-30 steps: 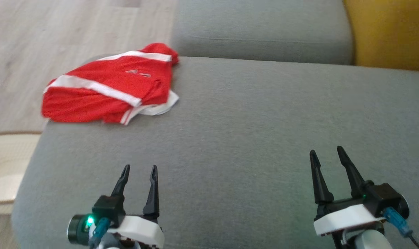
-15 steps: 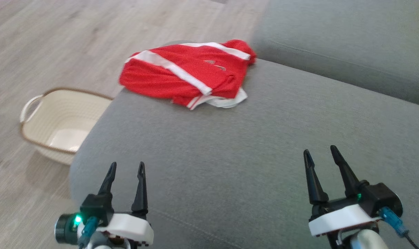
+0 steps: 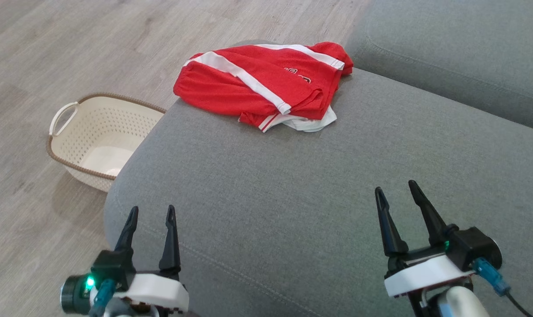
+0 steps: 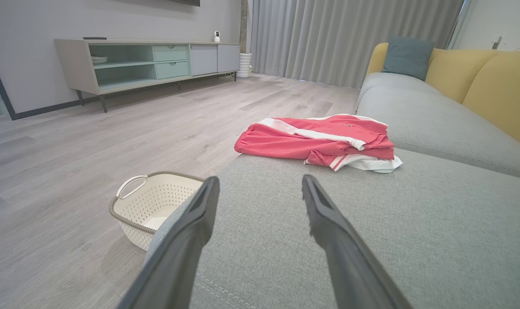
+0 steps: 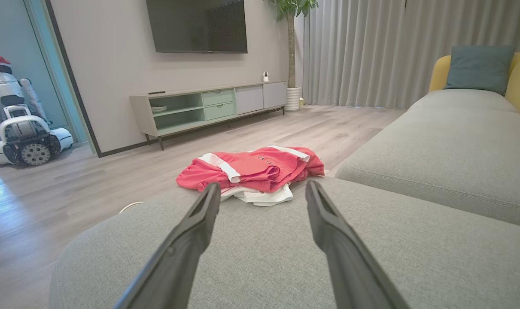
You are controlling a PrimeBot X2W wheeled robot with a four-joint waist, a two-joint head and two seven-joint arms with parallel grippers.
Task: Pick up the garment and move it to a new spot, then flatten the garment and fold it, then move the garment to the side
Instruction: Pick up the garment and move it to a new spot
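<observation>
While agape and empty, left claw [image 3: 153, 208], right claw [image 3: 394, 185] (one garment [image 3: 248, 83], one basket [image 3: 101, 127]).

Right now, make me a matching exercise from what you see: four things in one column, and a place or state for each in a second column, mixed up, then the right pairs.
Column one:
1. garment
2. basket
3. left pincer
4. teal cushion

Column two:
A. standing on the floor
B. leaning against the yellow backrest
C. open, holding nothing
D. lying on the grey seat

Pairs: 1-D, 2-A, 3-C, 4-B
</observation>
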